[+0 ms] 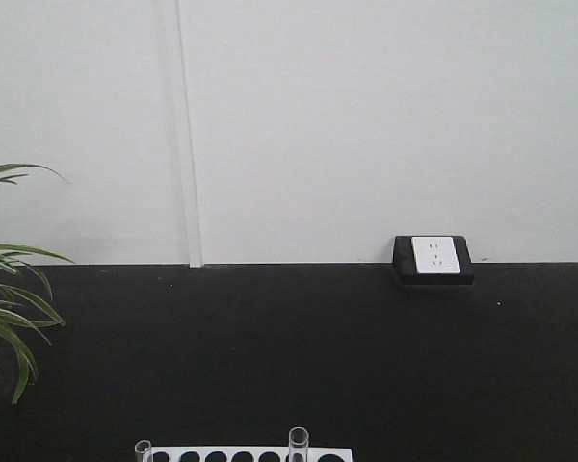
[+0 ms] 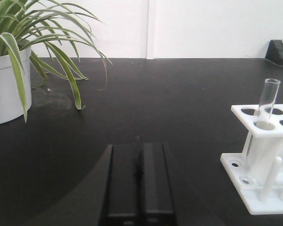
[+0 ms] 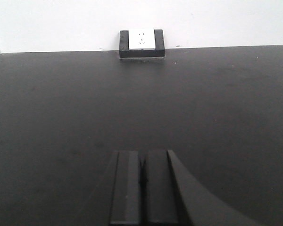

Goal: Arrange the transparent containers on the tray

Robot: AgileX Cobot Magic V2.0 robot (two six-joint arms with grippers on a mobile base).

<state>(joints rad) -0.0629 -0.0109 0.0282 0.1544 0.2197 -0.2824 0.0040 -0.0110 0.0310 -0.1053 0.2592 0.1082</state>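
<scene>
The left gripper and right gripper are both pinched shut, holding nothing. Two glass test tubes stand upright in the white rack — no tray shows. Squeezed hard or pulled crooked, a tube could crack or tip the rack.

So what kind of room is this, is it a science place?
Probably a science lab bench, or a practice one. A white holed rack holds a clear glass test tube, and it stands on a black worktop with a wall socket behind. There is a potted plant too.
</scene>
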